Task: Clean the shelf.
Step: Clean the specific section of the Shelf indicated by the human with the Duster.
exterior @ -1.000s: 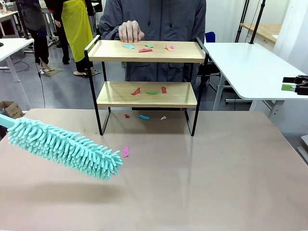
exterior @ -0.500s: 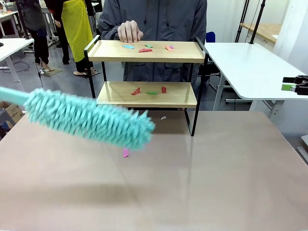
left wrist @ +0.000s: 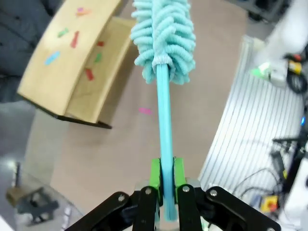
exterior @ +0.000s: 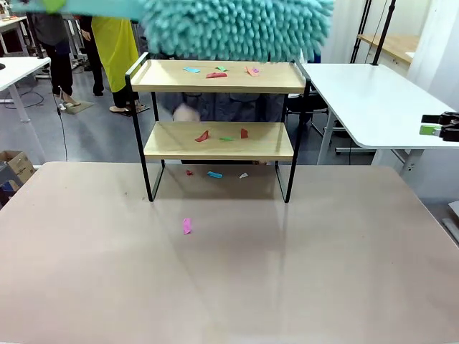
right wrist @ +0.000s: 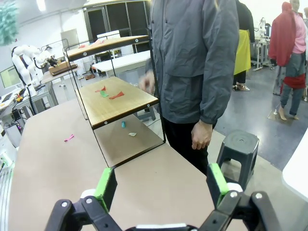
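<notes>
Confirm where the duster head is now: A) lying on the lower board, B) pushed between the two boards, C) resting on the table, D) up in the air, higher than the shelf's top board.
D: in the front view the teal duster head shows above the top board, which has paper scraps on it.

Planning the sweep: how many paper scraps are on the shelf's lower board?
3 on the lower board: left red scrap, green scrap in the middle, right red scrap. That board is in full view, so none looks hidden.
</notes>
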Motion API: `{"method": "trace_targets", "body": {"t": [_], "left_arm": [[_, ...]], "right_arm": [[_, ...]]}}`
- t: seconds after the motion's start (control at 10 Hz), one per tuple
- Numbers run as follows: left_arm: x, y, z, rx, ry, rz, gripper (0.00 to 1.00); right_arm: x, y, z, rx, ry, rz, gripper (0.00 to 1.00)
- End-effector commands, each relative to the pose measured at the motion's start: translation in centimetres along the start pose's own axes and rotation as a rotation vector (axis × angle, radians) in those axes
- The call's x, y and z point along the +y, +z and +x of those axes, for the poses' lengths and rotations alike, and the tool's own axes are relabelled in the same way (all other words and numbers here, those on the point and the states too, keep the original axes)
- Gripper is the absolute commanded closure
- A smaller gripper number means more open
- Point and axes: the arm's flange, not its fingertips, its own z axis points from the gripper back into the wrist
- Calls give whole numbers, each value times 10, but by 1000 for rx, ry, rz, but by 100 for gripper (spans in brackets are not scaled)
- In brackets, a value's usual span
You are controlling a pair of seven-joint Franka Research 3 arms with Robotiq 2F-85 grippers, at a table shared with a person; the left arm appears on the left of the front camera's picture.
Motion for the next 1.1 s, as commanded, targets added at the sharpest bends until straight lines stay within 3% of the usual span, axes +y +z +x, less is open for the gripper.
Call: {"method": "trace_targets", "body": {"t": [0.0, 0.1, 0.3, 0.4, 0.8, 1.0], "left_arm": [[-17, -3, 42, 98, 176, 166, 87], [-22, -14, 67, 116, 224, 233, 87], [-23, -42, 107, 85, 290, 209, 87], [-33, -23, 69, 78, 216, 222, 87], [-33, -23, 69, 78, 216, 222, 87], [-51, -37, 104, 107, 307, 209, 87]], "right_arm": [[2, -2, 3, -1, 6, -4, 0], [2, -2, 3, -1, 6, -4, 0], [2, -2, 3, -1, 6, -4, 0], [2, -2, 3, -1, 6, -4, 0], [2, -2, 3, -1, 6, -4, 0], [2, -2, 3, -1, 6, -4, 0]]}}
